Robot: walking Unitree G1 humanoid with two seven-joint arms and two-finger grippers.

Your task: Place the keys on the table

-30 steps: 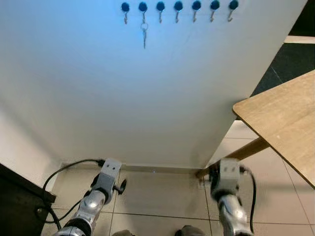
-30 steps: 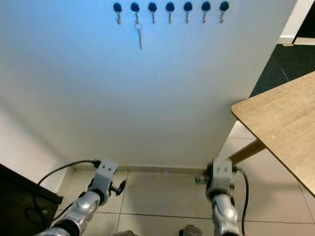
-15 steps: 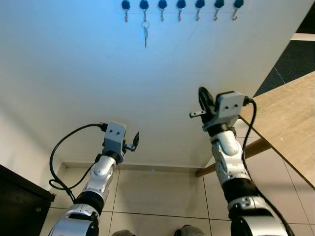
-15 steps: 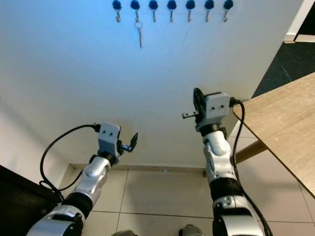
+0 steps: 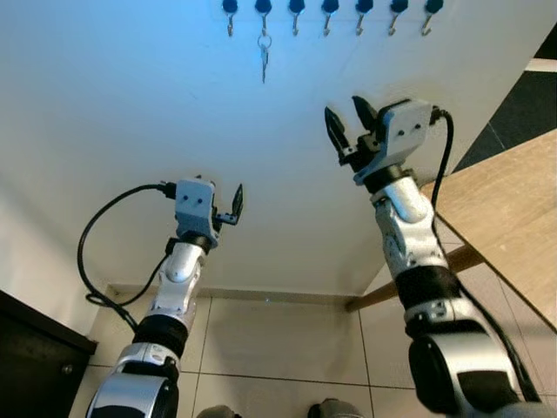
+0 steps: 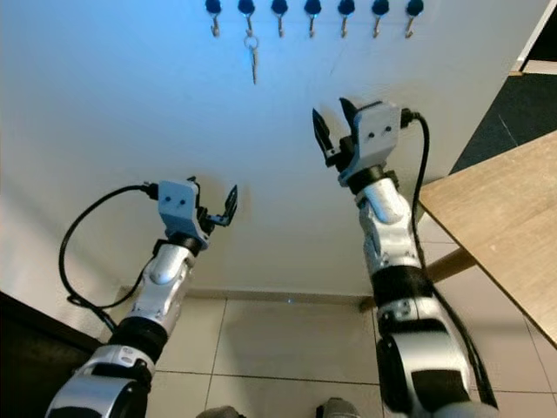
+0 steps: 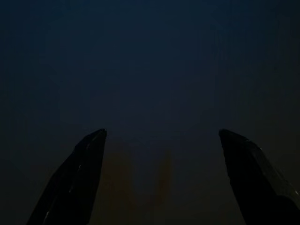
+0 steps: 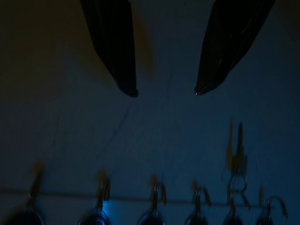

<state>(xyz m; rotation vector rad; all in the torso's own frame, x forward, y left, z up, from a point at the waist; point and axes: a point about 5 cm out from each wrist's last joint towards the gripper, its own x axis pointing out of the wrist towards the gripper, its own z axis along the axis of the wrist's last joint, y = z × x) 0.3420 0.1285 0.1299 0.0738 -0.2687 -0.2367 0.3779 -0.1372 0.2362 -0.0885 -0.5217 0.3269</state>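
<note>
Gaping empty, the right claw [image 5: 345,120] sits below the hanging keys [image 5: 264,54]; left claw [image 7: 164,173] also spread.

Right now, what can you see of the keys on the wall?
The keys look like one or two slim silvery metal keys on a small ring. They hang straight down from the second hook from the left in a row of dark-knobbed hooks on the white wall. Nothing else touches them.
</note>
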